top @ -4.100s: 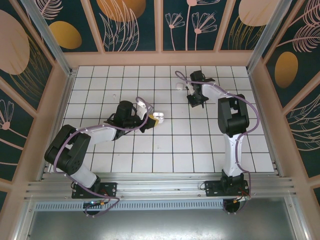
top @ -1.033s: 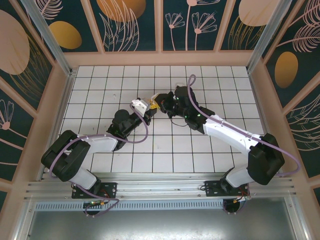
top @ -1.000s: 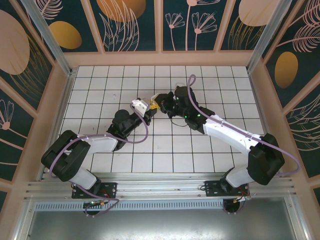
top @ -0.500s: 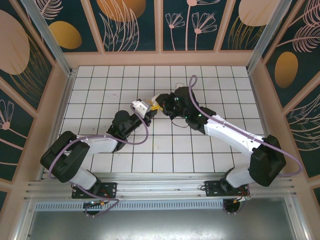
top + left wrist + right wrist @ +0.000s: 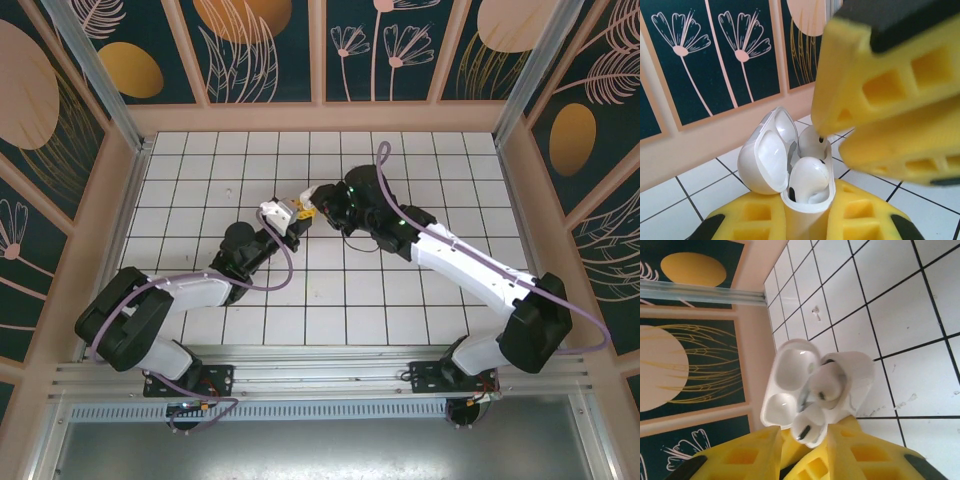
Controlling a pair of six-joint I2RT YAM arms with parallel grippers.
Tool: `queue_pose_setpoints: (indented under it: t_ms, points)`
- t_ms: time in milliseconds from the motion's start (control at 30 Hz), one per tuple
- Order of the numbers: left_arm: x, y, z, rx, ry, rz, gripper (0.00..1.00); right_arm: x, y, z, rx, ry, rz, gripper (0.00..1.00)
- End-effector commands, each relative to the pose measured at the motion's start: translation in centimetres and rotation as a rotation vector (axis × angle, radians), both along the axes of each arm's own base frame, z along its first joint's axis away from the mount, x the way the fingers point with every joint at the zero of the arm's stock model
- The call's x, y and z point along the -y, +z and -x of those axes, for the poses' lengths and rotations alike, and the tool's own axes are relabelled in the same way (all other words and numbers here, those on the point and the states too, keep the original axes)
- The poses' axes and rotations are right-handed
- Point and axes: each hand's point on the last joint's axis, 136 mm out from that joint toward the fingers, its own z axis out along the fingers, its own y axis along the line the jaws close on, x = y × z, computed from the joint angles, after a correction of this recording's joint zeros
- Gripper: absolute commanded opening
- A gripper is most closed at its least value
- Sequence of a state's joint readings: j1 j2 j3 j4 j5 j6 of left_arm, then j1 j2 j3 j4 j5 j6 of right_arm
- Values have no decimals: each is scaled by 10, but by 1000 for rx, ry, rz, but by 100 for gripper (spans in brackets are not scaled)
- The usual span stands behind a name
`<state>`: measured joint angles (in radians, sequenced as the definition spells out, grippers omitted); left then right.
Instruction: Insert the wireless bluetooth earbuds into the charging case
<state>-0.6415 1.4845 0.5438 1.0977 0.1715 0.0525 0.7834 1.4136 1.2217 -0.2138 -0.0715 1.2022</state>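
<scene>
Two white plastic earbuds [image 5: 810, 180] in open glossy white charging case [image 5: 760, 160], clamped in left gripper [image 5: 807, 217]; right gripper [image 5: 805, 442] adjacent, grip indeterminate

Setup-wise, the surface [image 5: 250, 300] is a grid of white tiles with dark grout, a bit scuffed up close. Peach wooden walls [image 5: 320, 117] box it in, holding dark teal panels [image 5: 265, 60] with line-drawn flowers, leaves and orange ovals. Aluminium posts [image 5: 95, 75] slant up at the far corners, and a metal rail [image 5: 320, 378] runs along the near edge.
</scene>
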Motion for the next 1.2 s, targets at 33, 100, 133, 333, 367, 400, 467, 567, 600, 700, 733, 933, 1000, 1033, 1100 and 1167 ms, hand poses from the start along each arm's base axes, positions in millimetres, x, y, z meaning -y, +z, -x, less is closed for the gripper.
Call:
queue_pose_setpoints:
  t_ms: [33,100,133,333,367,400,467,567,600,700,733,933,1000,1033,1100,1167]
  points:
    - [3,12,12,15,-79,10,0,20,51,6,176,28,126,25]
    - [6,13,21,8,-140,6,0,38,68,0,273,-7,203,22]
    - [8,15,27,8,-173,4,0,46,76,-3,319,-12,238,22]
    - [26,26,69,20,-425,-61,0,69,58,-23,267,200,179,20]
    - [27,29,73,24,-450,-64,0,68,52,-24,242,241,152,19]
    - [27,32,77,26,-469,-66,0,64,46,-23,216,295,125,18]
    - [27,37,82,32,-487,-63,0,52,39,-19,188,386,84,15]
    - [27,44,81,28,-481,-59,0,31,30,-10,156,499,27,11]
    - [27,46,79,25,-475,-57,0,26,28,-5,152,531,15,10]
    - [26,48,73,8,-451,-46,0,15,24,6,153,594,11,7]
    - [25,48,71,2,-439,-40,0,13,25,9,159,607,14,6]
    - [11,43,51,-95,-400,53,0,13,56,38,296,695,50,5]
    - [3,43,44,-135,-393,103,0,18,67,49,344,708,56,5]
    - [0,43,42,-152,-391,123,0,21,68,51,355,707,62,5]
    - [-4,43,38,-171,-386,141,0,30,67,53,370,680,87,5]
    - [-4,40,35,-190,-376,141,0,40,65,48,373,643,96,6]
